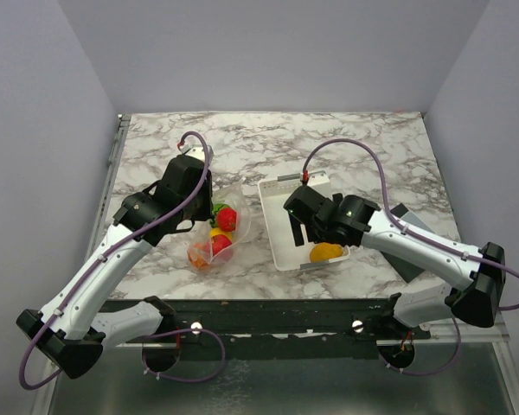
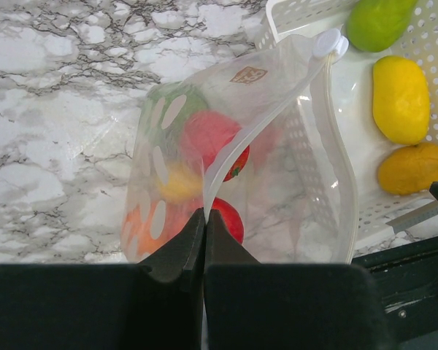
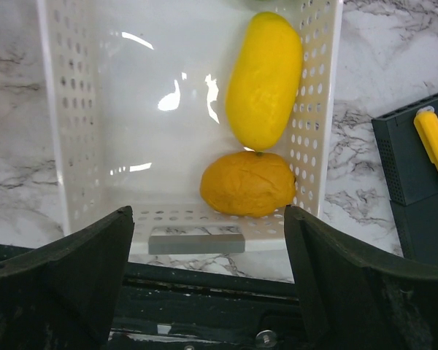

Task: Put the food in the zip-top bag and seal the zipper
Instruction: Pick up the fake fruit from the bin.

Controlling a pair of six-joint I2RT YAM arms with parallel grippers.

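The right gripper (image 3: 208, 219), spread wide and empty, faces the orange fruit (image 3: 248, 184), which lies crosswise in the near right corner of the basket (image 3: 73, 109). The left gripper (image 2: 204, 219) pinches the zip-top bag (image 2: 277, 146) by its rim, just left of the basket.

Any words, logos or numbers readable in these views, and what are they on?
No text can be read in any view.
Small brown mark on the zip-top bag: too blurred to read.
Grey plate on the white basket, near wall: looks blank.
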